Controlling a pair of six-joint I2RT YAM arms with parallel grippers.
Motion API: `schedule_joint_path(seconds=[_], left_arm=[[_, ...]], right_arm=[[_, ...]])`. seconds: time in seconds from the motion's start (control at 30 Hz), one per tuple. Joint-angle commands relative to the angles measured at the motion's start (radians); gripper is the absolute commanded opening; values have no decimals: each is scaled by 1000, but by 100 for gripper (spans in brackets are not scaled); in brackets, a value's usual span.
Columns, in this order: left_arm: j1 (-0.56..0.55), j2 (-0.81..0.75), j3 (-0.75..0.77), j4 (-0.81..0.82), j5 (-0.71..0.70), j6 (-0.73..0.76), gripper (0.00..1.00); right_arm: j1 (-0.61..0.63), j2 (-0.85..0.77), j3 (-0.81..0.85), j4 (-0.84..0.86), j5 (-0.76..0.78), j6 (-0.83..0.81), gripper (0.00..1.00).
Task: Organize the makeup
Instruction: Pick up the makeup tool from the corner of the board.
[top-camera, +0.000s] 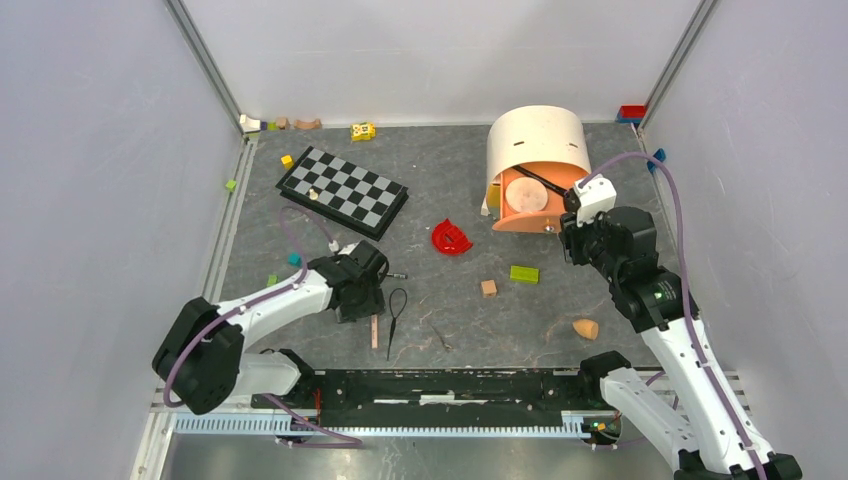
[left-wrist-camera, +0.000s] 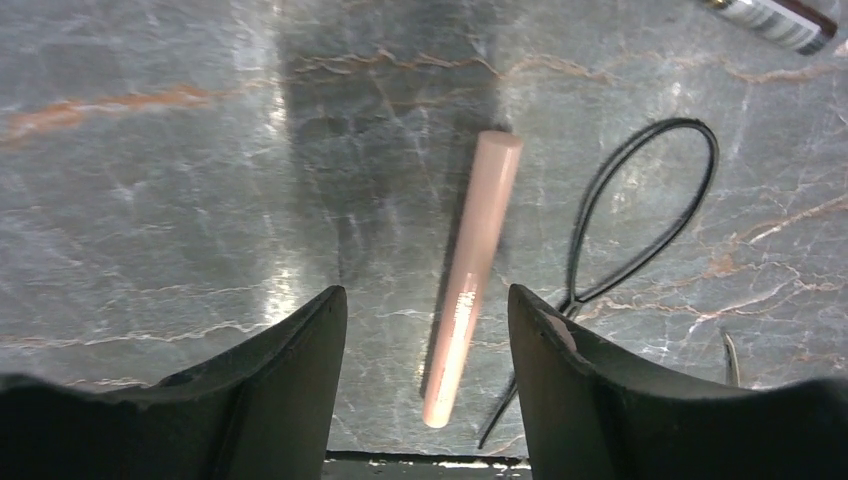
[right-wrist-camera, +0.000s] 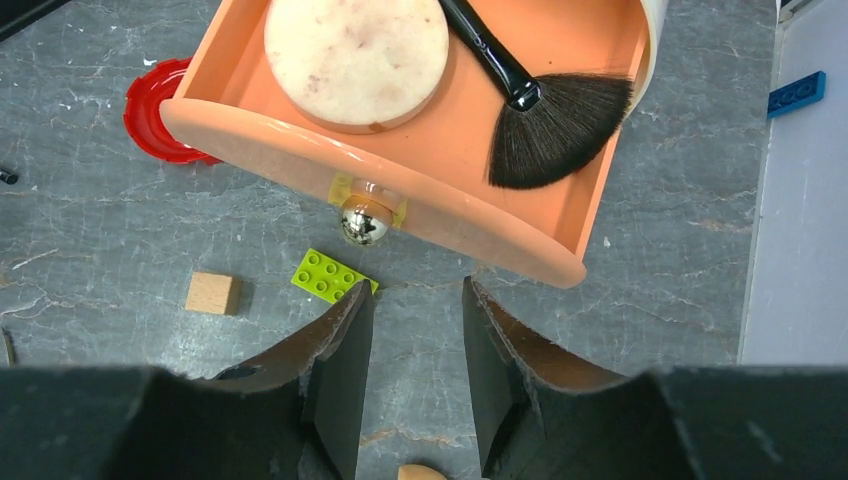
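A pink stick (left-wrist-camera: 470, 280) lies flat on the grey table between the fingers of my left gripper (left-wrist-camera: 425, 300), which is open and just above it; the stick also shows in the top view (top-camera: 375, 332). My right gripper (right-wrist-camera: 418, 295) is open and empty, just in front of the orange drawer (right-wrist-camera: 300, 150). The drawer holds a round peach compact (right-wrist-camera: 357, 50) and a black fan brush (right-wrist-camera: 560, 125). An orange teardrop sponge (top-camera: 586, 328) lies near the right arm. A dark striped tube (left-wrist-camera: 775, 20) lies beyond the stick.
A black wire loop (left-wrist-camera: 574, 262) lies right of the stick. The drawer belongs to a white curved cabinet (top-camera: 538, 135). A red curved piece (top-camera: 451, 238), green block (top-camera: 524, 273), wooden block (top-camera: 488, 288) and chessboard (top-camera: 342, 190) lie mid-table.
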Motion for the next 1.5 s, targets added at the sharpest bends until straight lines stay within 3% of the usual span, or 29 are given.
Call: schedule_joint_path(seconds=[0.0, 0.13, 0.57, 0.83, 1.0, 1.47], left_arm=[[-39, 28, -10, 81, 23, -59, 64], [-68, 60, -11, 84, -2, -71, 54], [-91, 62, 8, 56, -44, -80, 3], [-97, -157, 174, 52, -12, -52, 2], [-136, -151, 358, 104, 30, -42, 2], [-308, 5, 547, 390, 123, 5, 2]], right_arm=[[4, -9, -2, 21, -21, 15, 44], [4, -15, 0, 21, -25, 11, 45], [3, -36, -9, 45, -66, 20, 45], [5, -100, -118, 248, -354, 229, 47], [15, -123, -203, 455, -497, 456, 48], [335, -54, -314, 748, -452, 752, 55]])
